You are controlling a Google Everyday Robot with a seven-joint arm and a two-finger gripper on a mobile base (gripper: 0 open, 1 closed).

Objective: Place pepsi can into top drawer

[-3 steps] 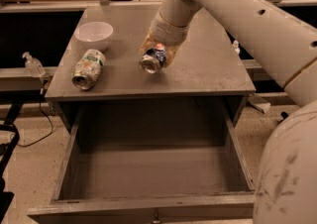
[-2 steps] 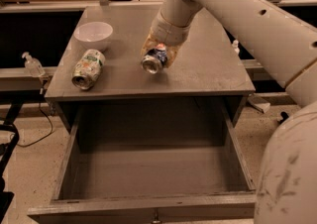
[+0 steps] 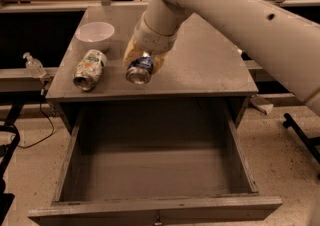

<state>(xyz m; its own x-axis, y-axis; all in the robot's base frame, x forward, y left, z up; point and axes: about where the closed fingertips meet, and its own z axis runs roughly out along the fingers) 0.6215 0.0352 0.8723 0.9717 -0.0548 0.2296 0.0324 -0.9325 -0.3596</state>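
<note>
Locate the arm point(image 3: 240, 15), entering from the upper right and bending down over the counter point(image 3: 210, 65). Note the top drawer point(image 3: 150, 204) below the counter's front edge, pulled out wide with its open side up.

Compare with the frame one second back. Expect no shift in the top drawer, the counter, the white bowl point(image 3: 95, 35) at the rear left, or the green-and-white can point(image 3: 90, 69) lying on its side just in front of the bowl.

Find the hand point(image 3: 141, 67) displaced from its earlier spot: closer to the counter's front edge and closer to the green-and-white can, yet apart from it. Read the hand as clenched on the pepsi can point(image 3: 138, 75), gripping the can's body. See the pepsi can tipped, silver end toward the camera, over the counter's front strip and not yet in the top drawer. Cannot tell whether touching the counter or lifted clear.
</note>
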